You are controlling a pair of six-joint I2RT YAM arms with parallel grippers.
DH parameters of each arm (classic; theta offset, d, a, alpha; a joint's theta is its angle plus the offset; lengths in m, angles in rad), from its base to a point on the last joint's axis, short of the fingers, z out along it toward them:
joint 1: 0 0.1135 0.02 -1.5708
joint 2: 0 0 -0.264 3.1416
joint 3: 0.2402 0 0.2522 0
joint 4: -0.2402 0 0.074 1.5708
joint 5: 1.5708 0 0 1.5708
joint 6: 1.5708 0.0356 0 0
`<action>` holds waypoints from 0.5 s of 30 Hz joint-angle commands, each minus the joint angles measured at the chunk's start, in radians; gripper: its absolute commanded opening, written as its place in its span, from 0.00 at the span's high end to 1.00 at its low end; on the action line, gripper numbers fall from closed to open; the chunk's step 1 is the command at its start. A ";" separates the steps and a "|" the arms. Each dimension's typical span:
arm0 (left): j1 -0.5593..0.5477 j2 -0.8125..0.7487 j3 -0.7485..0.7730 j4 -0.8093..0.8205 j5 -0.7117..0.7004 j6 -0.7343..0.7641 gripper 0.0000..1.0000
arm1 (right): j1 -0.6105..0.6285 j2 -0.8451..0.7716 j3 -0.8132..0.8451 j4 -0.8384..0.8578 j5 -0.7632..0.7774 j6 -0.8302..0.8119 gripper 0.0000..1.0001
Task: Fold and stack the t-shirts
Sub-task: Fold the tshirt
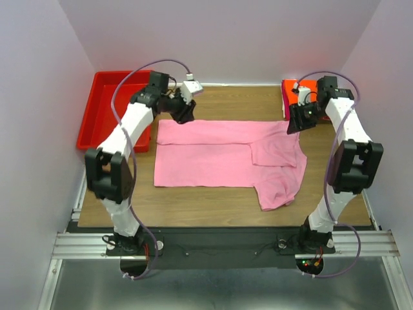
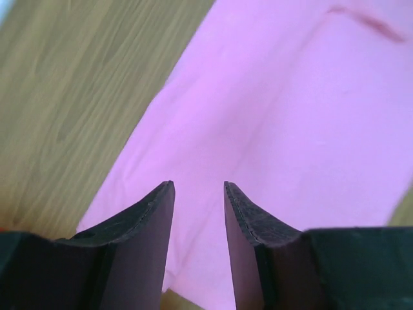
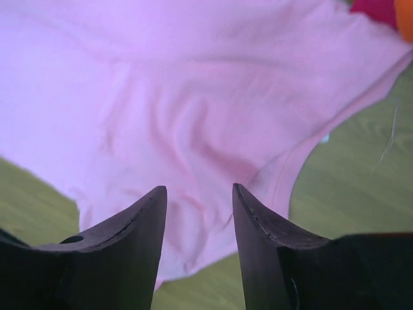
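— What's around the light pink t-shirt (image 1: 219,158)?

— It lies flat across the middle of the wooden table (image 1: 213,197), folded into a long band, with one sleeve end bunched and drooping toward the near edge. Beyond its far left corner sits a rigid red plastic tray (image 1: 97,110), glossy and straight-walled. Beyond its far right corner there's a small pile: a bright orange t-shirt (image 1: 308,85) on something darker pink-red (image 1: 284,103), partly hidden by the right arm.

— And the grippers?

— The left gripper (image 2: 199,187) hangs over the shirt's far left corner, the right gripper (image 3: 199,190) over its far right corner. Both have their dark, wedge-shaped fingers parted by a moderate gap with nothing between them; only cloth shows below.

— Anything in the way?

— Only the arms' looping lavender cables (image 1: 139,71) above the shirt's far edge.

— The cloth itself?

— Soft, matte, softly creased near the right gripper, smooth near the left. The table shows pale wood grain.
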 commanded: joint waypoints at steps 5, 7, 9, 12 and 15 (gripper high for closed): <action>-0.488 -0.420 -0.517 0.231 0.072 0.092 0.52 | -0.100 -0.152 -0.296 -0.181 0.072 -0.026 0.52; -0.580 -0.446 -0.605 0.349 0.024 0.055 0.52 | -0.143 -0.166 -0.339 -0.182 0.079 -0.021 0.53; -0.700 -0.414 -0.622 0.425 0.007 0.039 0.52 | -0.157 -0.169 -0.390 -0.176 0.082 -0.017 0.53; -0.813 -0.345 -0.617 0.510 -0.028 0.005 0.52 | -0.156 -0.163 -0.441 -0.150 0.076 0.009 0.55; -0.881 -0.257 -0.593 0.573 -0.097 -0.003 0.51 | -0.157 -0.148 -0.480 -0.111 0.092 0.040 0.55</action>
